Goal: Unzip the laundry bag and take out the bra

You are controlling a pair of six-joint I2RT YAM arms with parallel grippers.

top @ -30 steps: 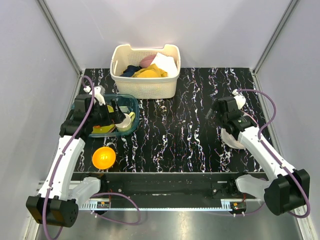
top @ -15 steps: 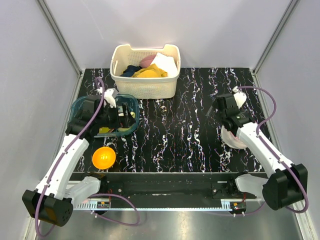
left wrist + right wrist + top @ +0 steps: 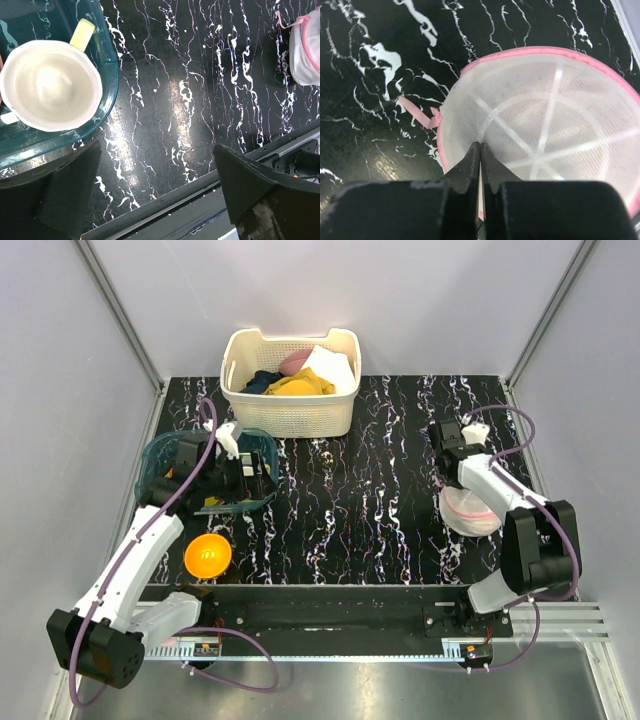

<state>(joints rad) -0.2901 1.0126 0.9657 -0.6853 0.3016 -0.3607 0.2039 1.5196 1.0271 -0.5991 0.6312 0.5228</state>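
Observation:
The laundry bag (image 3: 472, 512) is a round white mesh case with a pink rim, lying at the table's right side. The right wrist view shows it (image 3: 545, 115) closed, with a pink ribbon tab (image 3: 415, 112) at its left edge. My right gripper (image 3: 480, 146) has its jaws pressed together on the mesh just inside the rim; from above it (image 3: 455, 483) sits at the bag's far-left edge. The bra is hidden. My left gripper (image 3: 156, 150) hangs open over bare table beside a teal bowl (image 3: 107, 75), with the bag (image 3: 305, 50) far off at the right.
A cream cup (image 3: 50, 85) sits in the teal bowl (image 3: 160, 455). An orange bowl (image 3: 207, 556) lies near the front left. The white slatted basket (image 3: 290, 410) with clothes stands at the back middle. Grey walls close in both sides.
My right arm folded back and brought its gripper down onto the bag's edge, and its jaws closed. My left gripper drifted right from over the teal bowl and stayed open.

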